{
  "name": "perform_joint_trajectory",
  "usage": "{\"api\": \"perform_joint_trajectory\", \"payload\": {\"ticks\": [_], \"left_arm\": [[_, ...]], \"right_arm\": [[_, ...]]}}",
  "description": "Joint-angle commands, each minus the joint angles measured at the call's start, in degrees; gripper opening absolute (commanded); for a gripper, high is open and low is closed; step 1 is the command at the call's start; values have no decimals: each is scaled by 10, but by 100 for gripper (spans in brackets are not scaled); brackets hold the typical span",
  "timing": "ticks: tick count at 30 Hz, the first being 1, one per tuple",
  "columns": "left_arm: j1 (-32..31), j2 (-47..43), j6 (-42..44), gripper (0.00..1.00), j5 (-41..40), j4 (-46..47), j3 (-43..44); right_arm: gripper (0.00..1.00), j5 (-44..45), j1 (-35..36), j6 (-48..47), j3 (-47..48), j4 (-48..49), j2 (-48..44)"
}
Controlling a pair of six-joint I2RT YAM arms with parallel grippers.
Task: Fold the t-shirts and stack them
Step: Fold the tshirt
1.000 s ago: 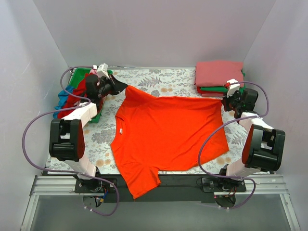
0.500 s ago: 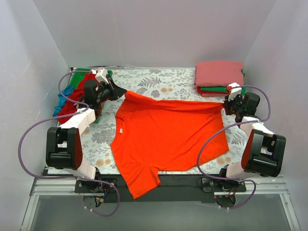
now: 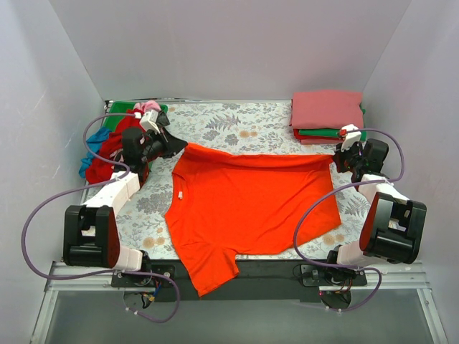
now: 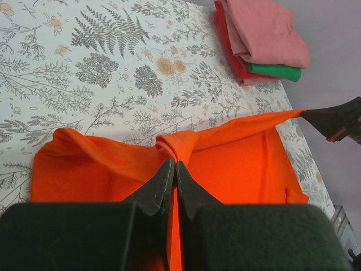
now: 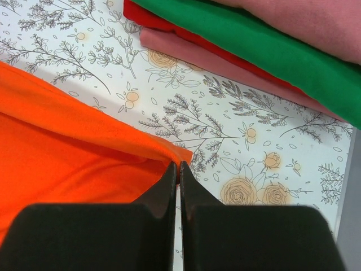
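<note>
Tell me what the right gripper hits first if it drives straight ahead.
Past the orange t-shirt corner it pinches, the right gripper probably meets the floral table cloth, then the folded stack; depth unclear.

From above, the left arm covers part of the heap of shirts at the upper left, so its pieces can't be counted. The right tool is cut by the left wrist view's right edge. The folded stack runs off the right wrist view's top, the orange shirt off its left.
</note>
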Motion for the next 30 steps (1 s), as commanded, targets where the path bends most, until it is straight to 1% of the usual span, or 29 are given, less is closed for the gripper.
{"api": "perform_joint_trajectory", "payload": {"ticks": [1, 10, 30], "left_arm": [[4, -39, 11, 0, -9, -12, -19], [4, -76, 4, 0, -6, -27, -46], [3, -106, -3, 0, -12, -51, -86]], "right_arm": [[1, -12, -4, -2, -5, 13, -14], [1, -19, -10, -8, -9, 5, 4], [1, -37, -30, -24, -8, -32, 20]]}}
